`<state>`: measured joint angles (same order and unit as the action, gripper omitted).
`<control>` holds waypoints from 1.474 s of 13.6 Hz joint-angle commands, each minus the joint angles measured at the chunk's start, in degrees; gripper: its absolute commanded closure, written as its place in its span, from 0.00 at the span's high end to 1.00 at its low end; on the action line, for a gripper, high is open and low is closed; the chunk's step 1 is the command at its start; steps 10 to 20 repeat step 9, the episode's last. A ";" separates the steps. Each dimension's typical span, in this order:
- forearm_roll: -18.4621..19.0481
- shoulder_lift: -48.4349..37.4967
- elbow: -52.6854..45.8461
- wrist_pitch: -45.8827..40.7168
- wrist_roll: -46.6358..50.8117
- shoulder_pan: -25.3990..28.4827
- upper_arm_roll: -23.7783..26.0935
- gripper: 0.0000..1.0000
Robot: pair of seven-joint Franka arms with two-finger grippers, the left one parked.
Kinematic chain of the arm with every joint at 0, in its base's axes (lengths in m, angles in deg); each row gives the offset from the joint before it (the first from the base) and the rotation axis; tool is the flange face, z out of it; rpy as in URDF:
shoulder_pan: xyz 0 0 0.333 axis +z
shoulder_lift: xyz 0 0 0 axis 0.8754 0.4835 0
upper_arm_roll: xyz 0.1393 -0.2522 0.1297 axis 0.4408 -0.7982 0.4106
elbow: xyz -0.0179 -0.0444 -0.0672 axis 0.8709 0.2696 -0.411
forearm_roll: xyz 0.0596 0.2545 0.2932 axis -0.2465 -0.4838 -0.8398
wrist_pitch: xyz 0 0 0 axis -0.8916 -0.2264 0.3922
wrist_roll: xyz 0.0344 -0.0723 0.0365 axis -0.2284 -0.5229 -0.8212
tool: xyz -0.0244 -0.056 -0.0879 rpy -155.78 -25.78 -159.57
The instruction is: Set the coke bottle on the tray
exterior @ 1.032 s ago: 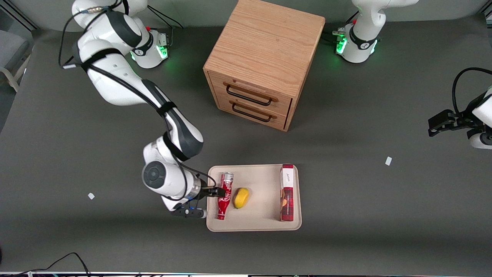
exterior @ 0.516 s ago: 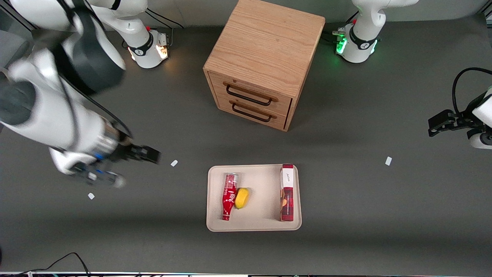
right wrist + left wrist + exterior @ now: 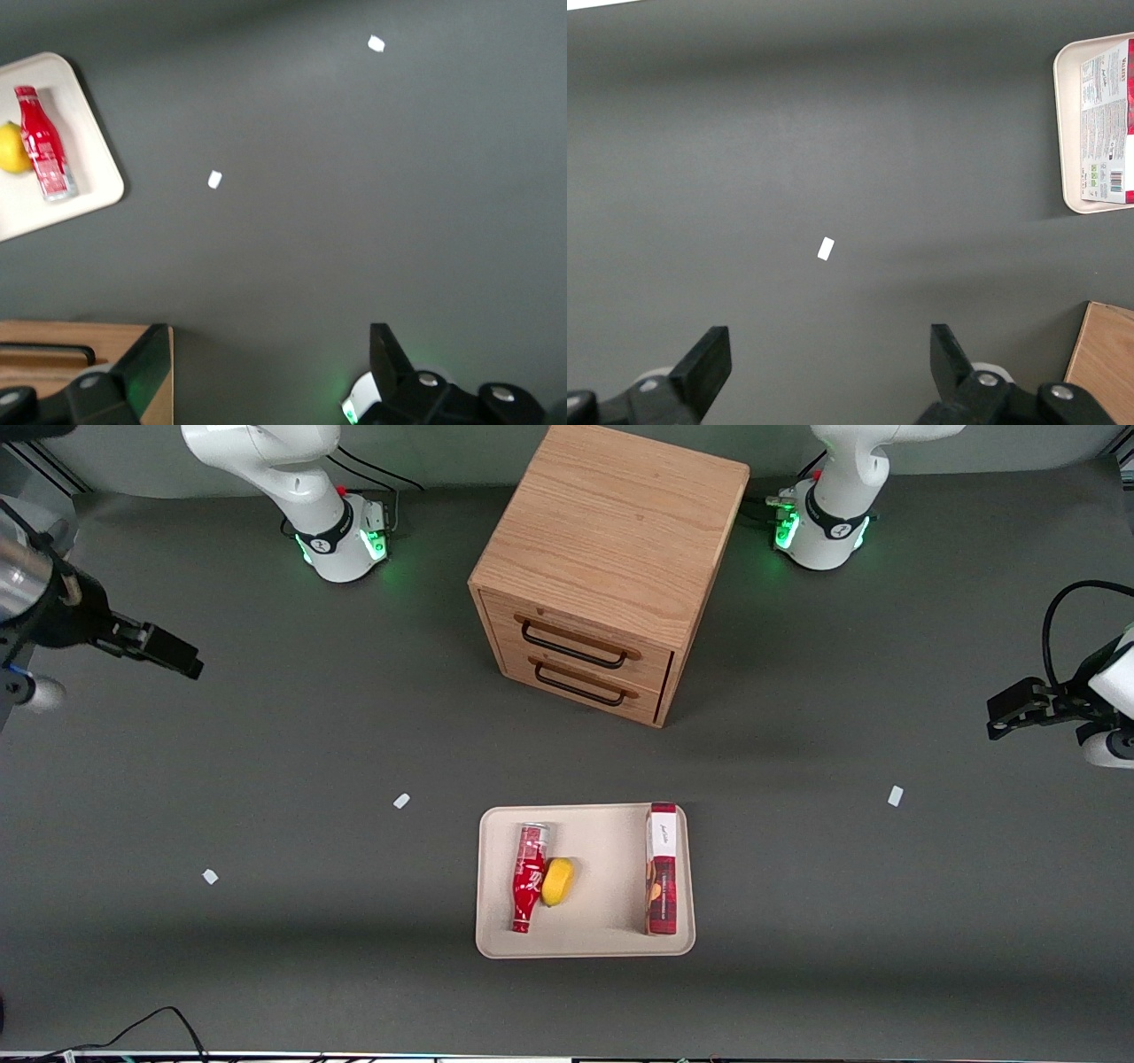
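Task appears complete: the coke bottle (image 3: 527, 876) lies flat in the tray (image 3: 586, 946), touching a lemon (image 3: 557, 881), while the claw (image 3: 168, 654), parted and empty, hangs well apart above the surface (image 3: 266, 957).

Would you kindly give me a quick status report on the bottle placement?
Gripper open, empty, high toward the working arm's end of the table. Coke bottle lying on tray, touching lemon. Nothing in the way.
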<state>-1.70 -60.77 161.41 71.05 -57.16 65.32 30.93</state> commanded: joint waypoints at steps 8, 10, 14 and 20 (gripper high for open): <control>-3.35 -12.73 17.74 8.01 -0.85 0.16 -1.94 1.00; -3.53 -12.29 17.11 7.65 -0.93 0.33 -2.98 1.00; -3.53 -12.29 17.11 7.65 -0.93 0.33 -2.98 1.00; -3.53 -12.29 17.11 7.65 -0.93 0.33 -2.98 1.00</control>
